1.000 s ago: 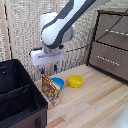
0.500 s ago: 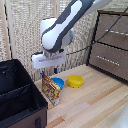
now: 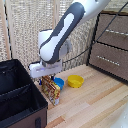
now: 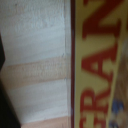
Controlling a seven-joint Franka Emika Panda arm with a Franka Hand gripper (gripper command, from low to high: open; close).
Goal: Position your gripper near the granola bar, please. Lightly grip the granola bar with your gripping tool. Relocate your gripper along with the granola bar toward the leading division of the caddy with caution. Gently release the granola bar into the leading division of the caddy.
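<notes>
Standing upright, long axis level, the granola bar [image 3: 50,90] under the open claw [image 3: 46,76]; just beside the caddy [image 3: 20,97].

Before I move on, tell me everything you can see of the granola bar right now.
The granola bar is a flat rectangular packet, orange-brown with red and yellow print; the wrist view shows large red letters on yellow with a dark red border. It stands upright, long side level, directly under the gripper, which is open and not holding it, though the fingers are hard to make out. It sits just beside the black caddy, outside it, in front of the blue bowl. Its lower edge rests on the table.
</notes>
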